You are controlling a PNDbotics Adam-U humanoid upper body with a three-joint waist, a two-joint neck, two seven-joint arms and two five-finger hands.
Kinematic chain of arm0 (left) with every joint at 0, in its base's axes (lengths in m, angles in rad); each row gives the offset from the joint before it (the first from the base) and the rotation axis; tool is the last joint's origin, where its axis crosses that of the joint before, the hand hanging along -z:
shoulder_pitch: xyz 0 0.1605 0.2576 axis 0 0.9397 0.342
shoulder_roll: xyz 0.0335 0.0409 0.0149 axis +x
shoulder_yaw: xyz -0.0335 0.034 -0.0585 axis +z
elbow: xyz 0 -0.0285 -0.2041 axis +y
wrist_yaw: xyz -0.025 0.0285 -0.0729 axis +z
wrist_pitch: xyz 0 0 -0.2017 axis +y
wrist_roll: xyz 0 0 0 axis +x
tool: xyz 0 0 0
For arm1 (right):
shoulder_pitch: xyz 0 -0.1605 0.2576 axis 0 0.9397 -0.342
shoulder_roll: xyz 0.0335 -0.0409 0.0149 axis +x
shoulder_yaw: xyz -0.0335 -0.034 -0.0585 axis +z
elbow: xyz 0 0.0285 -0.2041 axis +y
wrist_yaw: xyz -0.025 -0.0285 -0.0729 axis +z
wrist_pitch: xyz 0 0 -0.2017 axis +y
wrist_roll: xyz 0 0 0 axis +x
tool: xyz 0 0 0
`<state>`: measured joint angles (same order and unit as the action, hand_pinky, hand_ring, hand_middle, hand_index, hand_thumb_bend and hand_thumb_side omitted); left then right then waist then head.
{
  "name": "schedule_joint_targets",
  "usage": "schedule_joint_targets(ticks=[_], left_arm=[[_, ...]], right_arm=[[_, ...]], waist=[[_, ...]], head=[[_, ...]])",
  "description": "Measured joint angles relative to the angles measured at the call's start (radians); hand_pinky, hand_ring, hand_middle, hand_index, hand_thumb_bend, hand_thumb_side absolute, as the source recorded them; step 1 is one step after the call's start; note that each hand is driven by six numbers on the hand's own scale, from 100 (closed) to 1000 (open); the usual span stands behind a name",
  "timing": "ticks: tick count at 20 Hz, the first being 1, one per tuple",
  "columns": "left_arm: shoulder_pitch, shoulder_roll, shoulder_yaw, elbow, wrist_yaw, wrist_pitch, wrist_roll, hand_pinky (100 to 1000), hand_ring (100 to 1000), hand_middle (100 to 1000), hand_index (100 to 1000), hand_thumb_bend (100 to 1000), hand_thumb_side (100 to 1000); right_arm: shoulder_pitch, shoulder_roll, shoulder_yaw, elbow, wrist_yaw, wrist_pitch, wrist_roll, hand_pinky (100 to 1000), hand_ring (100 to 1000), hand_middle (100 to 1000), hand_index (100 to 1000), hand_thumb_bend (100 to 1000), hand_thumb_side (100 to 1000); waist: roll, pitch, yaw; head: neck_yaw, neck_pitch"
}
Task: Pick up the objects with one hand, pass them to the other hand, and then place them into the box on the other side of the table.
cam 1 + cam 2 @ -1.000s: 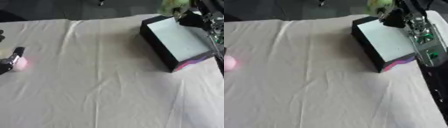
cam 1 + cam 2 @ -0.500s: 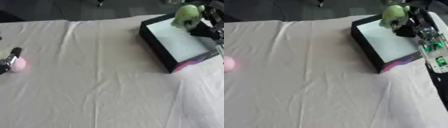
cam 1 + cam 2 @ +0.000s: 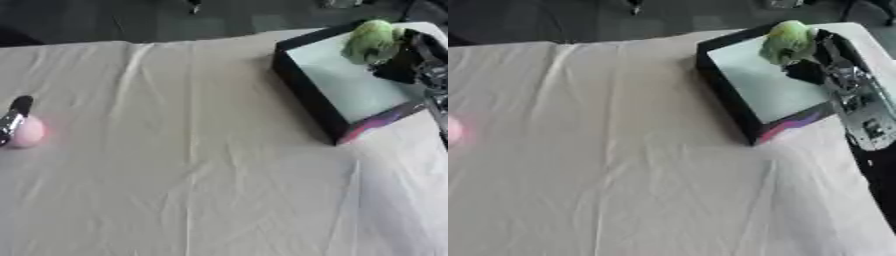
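Table (image 3: pixel 192 175) w/ cream cloth (image 3: pixel 623 165), creased lengthwise, covers most of view. Beyond table's far edge: dark grey floor (image 3: pixel 131 20), dim, w/ a few blurred dark items on it.

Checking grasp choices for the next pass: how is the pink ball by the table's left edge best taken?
Wrap the pink ball around its middle from above; it is round, so any side works. The left hand is already near it.

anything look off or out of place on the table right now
Nothing stands out. The box sits at an angle to the table edge, undamaged. The right hand holds the green object over it. The pink ball lies by the left hand.
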<state>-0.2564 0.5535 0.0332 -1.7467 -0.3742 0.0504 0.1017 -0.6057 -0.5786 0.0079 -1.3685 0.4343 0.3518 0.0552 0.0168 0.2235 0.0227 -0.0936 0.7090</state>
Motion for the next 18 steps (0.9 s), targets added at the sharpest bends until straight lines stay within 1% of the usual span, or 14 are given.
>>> schedule_joint_targets(ticks=[3,6,11,13,14,15,16,17,18], left_arm=[[0.0,0.0,0.0,0.0,0.001,-0.001,0.001,788,730,661,823,472,462],[0.0,0.0,0.0,0.0,0.002,-0.001,0.002,792,730,661,823,473,462],[0.0,0.0,0.0,0.0,0.003,-0.001,0.002,796,730,661,822,473,461],[0.0,0.0,0.0,0.0,0.003,-0.001,0.002,795,730,661,822,473,459],[0.0,0.0,0.0,0.0,0.003,-0.001,0.002,795,730,661,822,467,457],[0.0,0.0,0.001,0.0,0.003,-0.001,0.002,795,730,661,822,463,455],[0.0,0.0,0.001,0.0,0.003,0.0,0.004,796,731,662,823,461,454],[0.0,0.0,0.003,0.0,0.003,0.002,0.006,796,731,663,823,461,454],[-0.001,0.0,0.006,0.0,0.003,0.004,0.008,796,732,663,823,458,450]], right_arm=[[0.003,0.0,-0.008,0.006,0.015,0.013,-0.019,988,986,977,988,292,559],[0.004,0.0,-0.011,0.006,0.02,0.018,-0.038,989,991,988,995,327,524],[0.004,0.001,-0.012,0.006,0.023,0.016,-0.053,991,987,981,991,315,531],[0.004,0.001,-0.013,0.004,0.017,0.015,-0.058,991,984,976,983,285,537],[0.004,0.001,-0.013,0.001,0.01,0.015,-0.063,992,982,971,975,242,545],[0.004,0.002,-0.015,-0.004,0.0,0.016,-0.071,997,982,965,969,163,568],[0.004,0.002,-0.018,-0.012,-0.016,0.017,-0.082,1000,982,960,965,105,593],[0.004,0.004,-0.019,-0.021,-0.035,0.017,-0.096,1000,982,956,964,100,602],[0.004,0.006,-0.019,-0.031,-0.059,0.016,-0.11,1000,981,952,962,100,647]], waist=[[0.0,0.0,0.0],[0.0,0.0,0.0],[0.0,0.0,0.0],[0.0,0.0,0.0],[0.0,0.0,0.0],[0.0,0.0,0.0],[0.0,0.0,0.0],[0.0,0.0,0.0],[0.0,0.0,0.001]], head=[[-0.002,0.0],[-0.002,0.0],[-0.002,0.0],[0.0,0.0],[0.003,0.001],[0.007,0.001],[0.013,0.002],[0.021,0.002],[0.03,0.003]])
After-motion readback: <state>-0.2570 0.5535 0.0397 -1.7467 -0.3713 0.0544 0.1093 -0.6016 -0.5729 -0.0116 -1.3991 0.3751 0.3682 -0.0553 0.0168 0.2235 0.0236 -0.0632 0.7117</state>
